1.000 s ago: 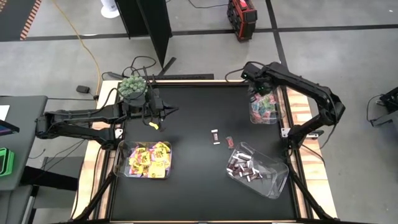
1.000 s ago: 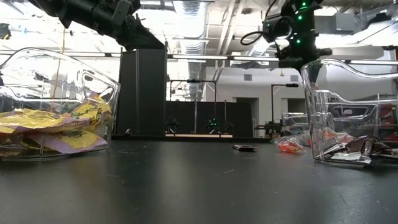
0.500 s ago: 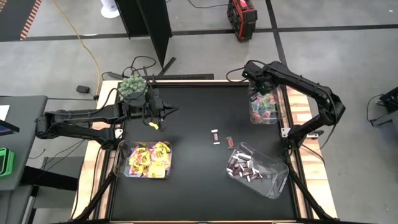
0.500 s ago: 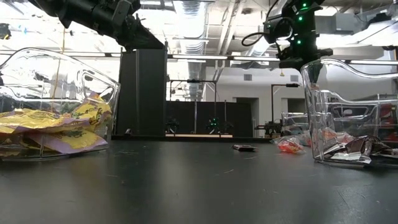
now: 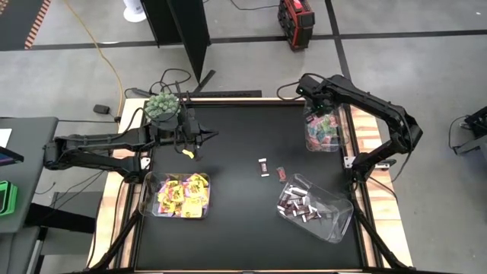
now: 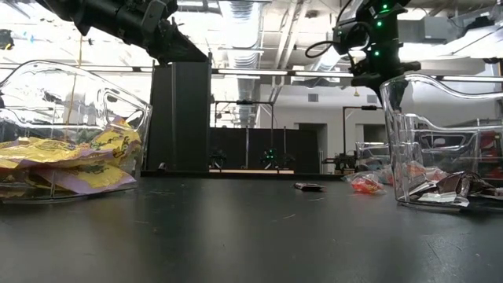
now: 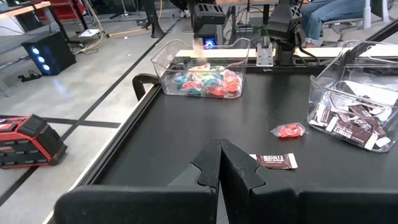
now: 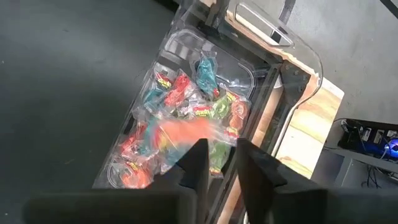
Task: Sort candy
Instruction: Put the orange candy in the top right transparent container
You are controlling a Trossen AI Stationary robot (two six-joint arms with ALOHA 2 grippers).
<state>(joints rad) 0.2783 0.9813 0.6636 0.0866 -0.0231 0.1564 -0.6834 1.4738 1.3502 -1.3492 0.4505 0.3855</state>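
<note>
Right now I judge I'm at a drop: my right gripper point(image 5: 318, 109) hangs over the far bin point(image 5: 336, 144) of teal-and-pink sweets point(image 8: 180, 118), jaws narrowly parted, a blurred orange sweet point(image 8: 186, 135) just beyond them; whether it is free I cannot tell. My left gripper point(image 7: 219, 163) hangs over the mat's far left, jaws together and empty. Next I should fetch the brown mini bar point(image 5: 264, 166) and red sweet point(image 5: 281, 172) lying mid-table.

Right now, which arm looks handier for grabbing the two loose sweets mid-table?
Probably the left gripper: shut, empty, facing the dark bar and red sweet. The right gripper hangs over the far bin.
</note>
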